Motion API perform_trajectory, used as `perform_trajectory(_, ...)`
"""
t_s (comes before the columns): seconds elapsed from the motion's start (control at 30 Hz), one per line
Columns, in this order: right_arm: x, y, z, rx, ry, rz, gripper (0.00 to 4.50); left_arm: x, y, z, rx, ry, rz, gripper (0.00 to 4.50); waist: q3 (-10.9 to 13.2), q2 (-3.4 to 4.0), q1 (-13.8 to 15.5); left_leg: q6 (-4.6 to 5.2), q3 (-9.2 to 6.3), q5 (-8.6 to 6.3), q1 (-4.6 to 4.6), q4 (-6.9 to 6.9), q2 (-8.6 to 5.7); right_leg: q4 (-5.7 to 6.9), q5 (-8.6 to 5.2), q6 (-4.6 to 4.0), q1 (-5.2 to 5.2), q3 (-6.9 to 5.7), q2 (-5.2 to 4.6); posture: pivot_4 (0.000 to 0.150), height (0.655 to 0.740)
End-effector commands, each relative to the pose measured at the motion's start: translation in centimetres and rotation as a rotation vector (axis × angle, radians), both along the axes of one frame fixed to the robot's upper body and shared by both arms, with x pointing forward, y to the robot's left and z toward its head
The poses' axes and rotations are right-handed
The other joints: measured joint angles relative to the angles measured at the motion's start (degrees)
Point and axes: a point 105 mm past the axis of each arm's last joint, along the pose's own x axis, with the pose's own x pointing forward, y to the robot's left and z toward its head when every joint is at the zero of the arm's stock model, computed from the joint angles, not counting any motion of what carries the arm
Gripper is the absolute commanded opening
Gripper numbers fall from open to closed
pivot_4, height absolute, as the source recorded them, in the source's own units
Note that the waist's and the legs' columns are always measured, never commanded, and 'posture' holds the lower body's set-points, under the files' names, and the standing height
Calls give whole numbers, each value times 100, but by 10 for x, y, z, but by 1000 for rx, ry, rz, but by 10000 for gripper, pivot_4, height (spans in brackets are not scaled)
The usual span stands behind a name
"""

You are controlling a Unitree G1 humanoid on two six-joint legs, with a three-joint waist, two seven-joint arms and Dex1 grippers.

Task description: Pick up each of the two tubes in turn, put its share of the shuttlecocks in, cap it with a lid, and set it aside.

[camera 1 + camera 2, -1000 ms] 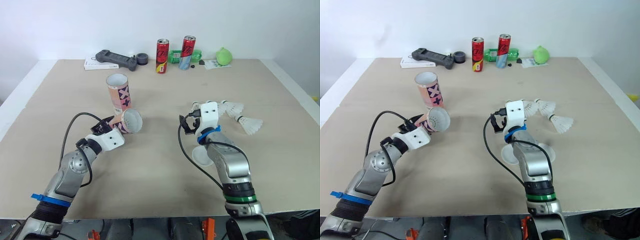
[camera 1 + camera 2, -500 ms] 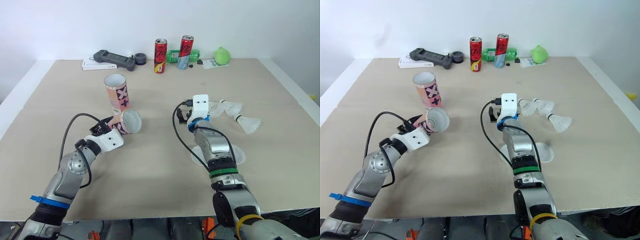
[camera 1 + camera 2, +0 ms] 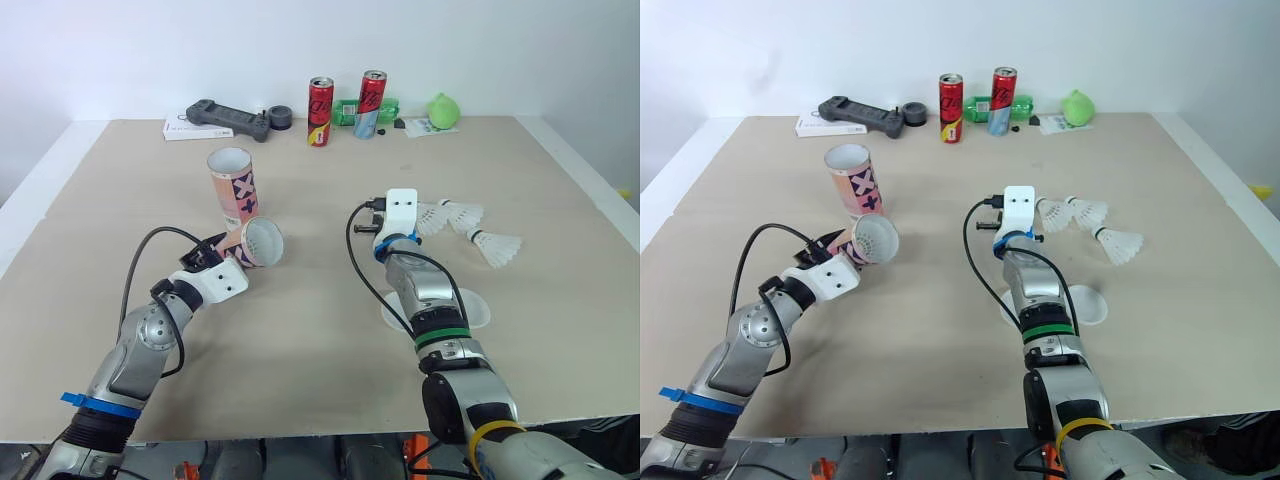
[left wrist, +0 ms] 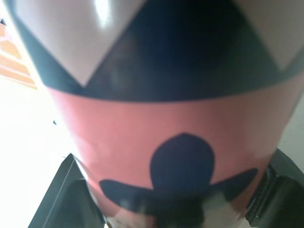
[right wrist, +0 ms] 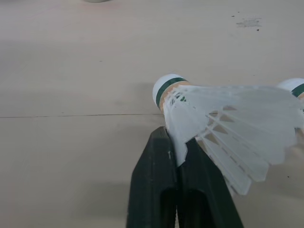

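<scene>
The left gripper (image 3: 222, 250) is clamped on a pink tube (image 3: 258, 243) with black and white patterning. It holds the tube tilted just above the counter (image 3: 300, 350), the open mouth turned towards the robot's right. In the left wrist view the tube's wall sits tight between the two black fingers. The second tube (image 3: 236, 188), of the same pattern, stands on end just behind the held one, mouth up and uncapped.

The right gripper (image 5: 175, 142) has its fingers together, pinching the edge of the feather skirt of a white shuttlecock (image 5: 223, 126). This shuttlecock has a green band around its cork, and the cork points away from the gripper. It is low at counter level, and I cannot tell whether it is lifted clear of the surface. It is the nearest of four shuttlecocks on the right half of the counter. A second shuttlecock (image 3: 464, 213) lies just beside it, farther to the right. A third shuttlecock (image 3: 500, 247) lies next to that one, and a fourth lies a little nearer the robot and farther right again.

Two white lids lie flat on the counter near the right forearm, one lid (image 3: 393, 312) to its left and the other lid (image 3: 474, 312) to its right.

Along the far edge stand two red cans (image 3: 323, 98), with a green bottle (image 3: 352, 112) on its side between them. A green ball (image 3: 447, 112) lies to their right. To their left are a black controller (image 3: 232, 118) and a roll of tape (image 3: 284, 119).
</scene>
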Motion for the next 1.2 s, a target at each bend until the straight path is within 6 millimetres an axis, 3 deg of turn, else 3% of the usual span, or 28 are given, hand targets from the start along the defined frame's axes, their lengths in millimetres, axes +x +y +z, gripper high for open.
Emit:
perform_trajectory(0.03,-4,9,33,42,-108,55,431,-2,-7,-3,-2,13,-23,30264,0,0,1,0,0,0,0,0,0,0,0,0,0,0,0,1500,7400)
perform_trajectory(0.13,-17,24,51,52,-176,190,431,-1,-6,-3,-2,13,-22,30264,0,0,2,0,-1,0,-2,-1,0,0,0,0,-1,0,0,1500,7400)
perform_trajectory(0.2,-34,39,72,43,-256,358,431,-1,-7,-3,-2,14,-22,30264,0,1,3,0,-1,0,-2,-1,0,0,-1,0,-1,0,0,1500,7400)
perform_trajectory(0.33,-65,54,95,20,-339,610,431,-1,-7,-4,-2,16,-26,30264,0,0,6,0,-3,0,-5,-1,0,0,-2,2,-2,-2,0,1500,7400)
perform_trajectory(0.47,-98,64,109,0,-378,843,431,-1,-8,-4,-1,19,-29,30264,0,0,3,0,-2,0,-2,0,0,0,-4,4,-1,-2,0,1500,7400)
perform_trajectory(0.57,-133,71,122,-15,-396,1053,431,0,-7,-5,-1,22,-30,30264,1,0,10,0,-4,0,-4,-1,1,0,-6,1,-1,-3,0,1500,7400)
perform_trajectory(0.67,-154,78,122,-20,-372,1166,431,0,-6,-5,-3,24,-28,30264,0,0,5,0,-3,0,-3,-1,1,0,-6,0,-1,-2,-1,1500,7400)
perform_trajectory(0.83,-162,94,105,-87,-317,1206,431,-1,-7,-5,-5,26,-29,30264,0,-1,5,0,-3,0,0,0,3,0,-7,-1,-1,-3,0,1500,7400)
perform_trajectory(1.0,-146,113,82,-193,-291,1149,431,0,-8,-3,-6,22,-36,30264,0,-2,7,0,-2,0,0,0,2,0,-7,0,-3,-5,0,1500,7400)
perform_trajectory(1.13,-145,124,84,-211,-323,1157,431,0,-9,-3,-5,23,-42,30264,1,-3,12,-1,-2,0,-4,0,1,-1,-6,1,-4,-5,-1,1500,7400)
perform_trajectory(1.2,-149,126,87,-181,-332,1183,6748,0,-10,-3,-6,24,-43,30264,1,-3,11,0,-3,0,-4,0,1,-1,-6,1,-5,-5,-1,1500,7400)
